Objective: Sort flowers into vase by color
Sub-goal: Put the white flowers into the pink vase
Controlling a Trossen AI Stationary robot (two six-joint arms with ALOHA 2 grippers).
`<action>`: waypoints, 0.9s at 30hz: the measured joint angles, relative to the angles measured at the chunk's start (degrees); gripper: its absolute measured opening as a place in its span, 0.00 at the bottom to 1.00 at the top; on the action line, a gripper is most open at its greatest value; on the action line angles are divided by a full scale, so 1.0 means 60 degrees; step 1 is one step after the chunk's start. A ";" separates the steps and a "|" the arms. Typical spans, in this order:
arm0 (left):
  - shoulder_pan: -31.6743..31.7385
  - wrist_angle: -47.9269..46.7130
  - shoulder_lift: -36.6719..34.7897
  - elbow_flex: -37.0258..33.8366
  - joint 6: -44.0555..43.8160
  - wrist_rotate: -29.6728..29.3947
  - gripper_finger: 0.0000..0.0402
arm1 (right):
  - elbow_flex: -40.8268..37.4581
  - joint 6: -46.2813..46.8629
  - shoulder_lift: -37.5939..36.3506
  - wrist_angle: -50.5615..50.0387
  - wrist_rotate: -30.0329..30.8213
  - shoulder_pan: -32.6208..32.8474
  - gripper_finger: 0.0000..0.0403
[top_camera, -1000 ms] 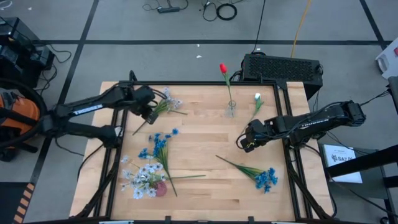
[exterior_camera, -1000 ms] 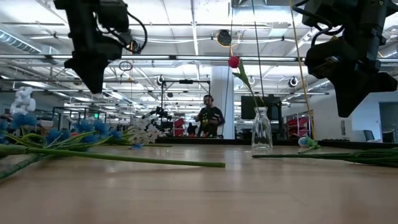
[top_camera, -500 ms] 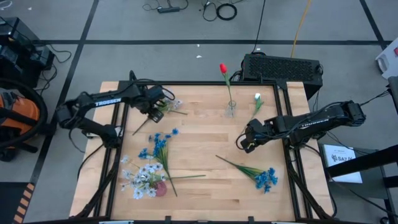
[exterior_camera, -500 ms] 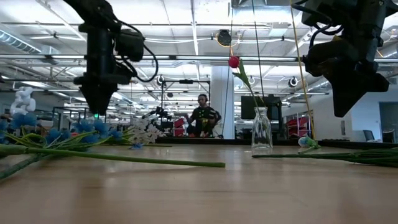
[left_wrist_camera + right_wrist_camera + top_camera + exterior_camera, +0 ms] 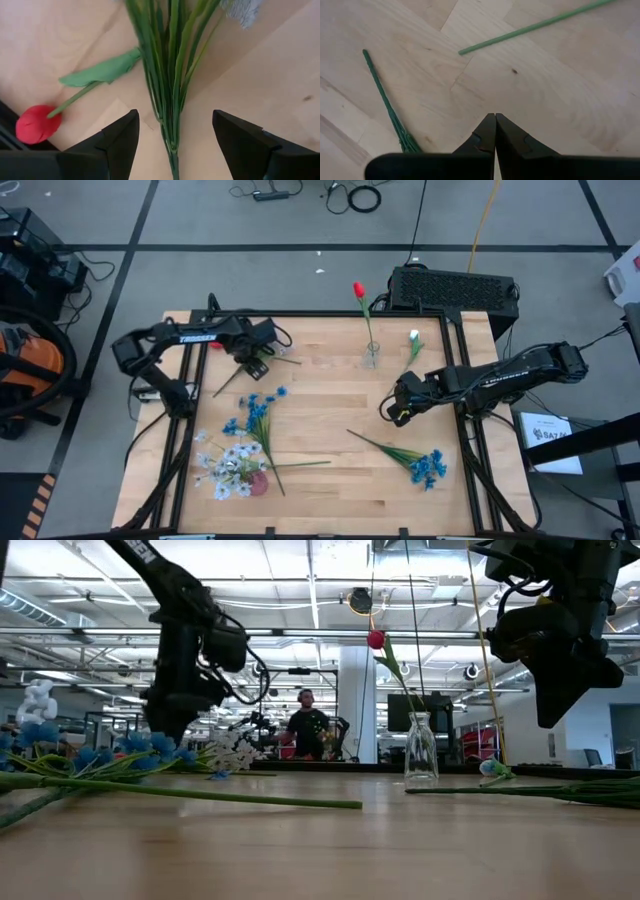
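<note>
My left gripper (image 5: 256, 362) (image 5: 175, 117) points down, open, low over a pale-headed flower bunch (image 5: 277, 346) lying at the table's far left. Its fingers stand on either side of the bunch's green stems (image 5: 169, 75) without touching them. A red bud (image 5: 34, 125) with a leaf lies beside the bunch. A glass vase (image 5: 371, 358) (image 5: 421, 748) holds one red flower (image 5: 358, 288). A white bud flower (image 5: 414, 337) lies to the vase's right. My right gripper (image 5: 393, 413) (image 5: 495, 117) hangs shut above the table at right, holding nothing.
Blue flowers (image 5: 258, 410) and white-lavender flowers (image 5: 225, 468) lie at the near left. A blue bunch (image 5: 428, 468) lies near right. A black box (image 5: 455, 288) stands beyond the far edge. A person (image 5: 305, 730) is in the room behind.
My left gripper has come down toward the pale-headed bunch and shifted a little toward the table's right, its arm swinging toward the far edge. The person in the background has walked left. My right arm has kept still.
</note>
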 joint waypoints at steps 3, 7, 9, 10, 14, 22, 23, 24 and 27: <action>0.0075 0.0130 0.0474 0.0000 0.0010 -0.0181 0.64 | 0.0000 0.0078 0.0000 0.0015 0.0000 0.0004 0.00; 0.0278 0.0458 0.1019 -0.0002 0.0003 -0.0127 0.62 | 0.0000 0.0254 0.0000 0.0015 0.0000 0.0000 0.00; 0.0374 0.0496 0.1164 0.0019 -0.0048 0.0011 0.56 | 0.0000 0.0262 0.0000 0.0029 0.0000 0.0003 0.00; 0.0425 0.0496 0.1201 0.0043 -0.0055 0.0100 0.51 | 0.0000 0.0299 0.0000 0.0057 0.0002 0.0001 0.00; 0.0522 0.0507 0.1113 0.0014 -0.0065 0.0291 0.23 | 0.0000 0.0361 0.0000 0.0191 0.0239 0.0002 0.00; 0.0390 -0.0379 -0.1024 -0.0015 -0.0836 0.0572 0.05 | 0.0000 0.0348 0.0000 0.0607 0.0466 0.0000 0.00; 0.0337 -0.0447 -0.1491 -0.0015 -0.0967 0.0575 0.04 | 0.0000 0.0343 0.0000 0.0646 0.0466 0.0000 0.00; 0.0279 -0.0531 -0.2001 -0.0012 -0.1121 0.0572 0.04 | 0.0000 0.0340 0.0000 0.0680 0.0466 0.0002 0.00; -0.0030 -0.0637 -0.3628 -0.0015 -0.1823 0.0575 0.04 | 0.0000 0.0339 0.0000 0.0712 0.0466 0.0000 0.00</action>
